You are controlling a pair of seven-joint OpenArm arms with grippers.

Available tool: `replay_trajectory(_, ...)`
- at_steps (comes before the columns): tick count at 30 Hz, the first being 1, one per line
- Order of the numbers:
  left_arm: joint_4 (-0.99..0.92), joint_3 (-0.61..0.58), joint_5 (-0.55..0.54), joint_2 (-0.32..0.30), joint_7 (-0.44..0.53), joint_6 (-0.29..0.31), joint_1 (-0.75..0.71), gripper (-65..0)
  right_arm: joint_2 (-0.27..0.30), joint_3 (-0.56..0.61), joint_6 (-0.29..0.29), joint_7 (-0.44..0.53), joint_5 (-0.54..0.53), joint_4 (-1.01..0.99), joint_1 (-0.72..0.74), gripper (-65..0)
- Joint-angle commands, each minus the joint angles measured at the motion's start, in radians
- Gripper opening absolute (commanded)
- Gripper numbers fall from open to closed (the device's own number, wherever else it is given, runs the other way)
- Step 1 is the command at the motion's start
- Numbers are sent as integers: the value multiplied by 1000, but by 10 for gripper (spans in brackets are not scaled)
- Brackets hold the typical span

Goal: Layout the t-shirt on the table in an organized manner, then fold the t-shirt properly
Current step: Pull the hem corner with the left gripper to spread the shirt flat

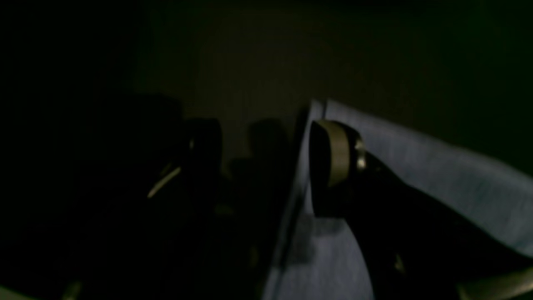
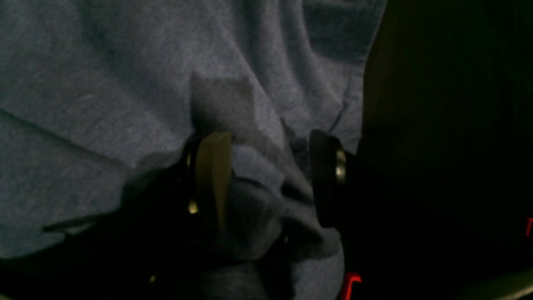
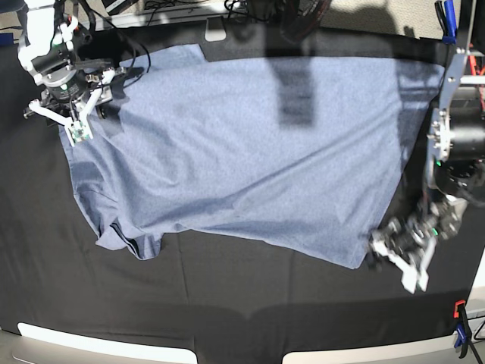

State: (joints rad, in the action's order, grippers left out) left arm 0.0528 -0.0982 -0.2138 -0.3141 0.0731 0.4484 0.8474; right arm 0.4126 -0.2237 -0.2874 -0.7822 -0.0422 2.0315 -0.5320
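Observation:
The light blue-grey t-shirt (image 3: 250,152) lies spread, plain side up, across the black-clothed table (image 3: 227,303), with wrinkles near its lower left sleeve. My right gripper (image 3: 64,121) is at the shirt's far left corner. In the right wrist view it (image 2: 270,179) is open, with a bunched fold of the shirt (image 2: 104,83) between its jaws. My left gripper (image 3: 394,258) is at the shirt's near right corner. In the left wrist view it (image 1: 258,166) is open, and the shirt's edge (image 1: 416,166) lies under its right finger (image 1: 337,154).
An orange-and-blue clamp (image 3: 460,322) sits at the table's near right edge and a blue one (image 3: 442,19) at the far right. Cables and equipment line the far edge. Bare black cloth lies in front of the shirt.

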Motion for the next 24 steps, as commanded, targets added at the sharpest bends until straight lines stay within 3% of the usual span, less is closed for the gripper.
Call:
replay_trajectory(1,3,2,-11,12,39,8,35,-341,11,-6,8,17,4,17,3,-353)
replay_trajectory(5,-8,2,-11,54,28,-1,22,-345,11,-6,8,15,5,17,3,-353)
replay_trajectory(8,-8,2,-11,79,25,-79,9,-377,11,-6,8,15,5,17,3,-353)
replay_trajectory(10,-7,2,-11,84,29,-91,3,-484,11,-6,8,15,5,17,3,-353)
replay_trajectory(12,-5,2,-11,80,33,-91,4,-650,11,-6,8,16,5,17,3,-353)
replay_trajectory(16,70,2,-15,42,63,-102,4,-650,12,-6,7,34,5,17,3,-353)
replay_trajectory(21,252,2,-54,-43,63,-305,3,-650,11,-6,7,65,5,17,6,-353)
replay_trajectory(24,297,2,-79,-84,60,-315,4,-650,11,-6,7,65,5,17,13,-353)
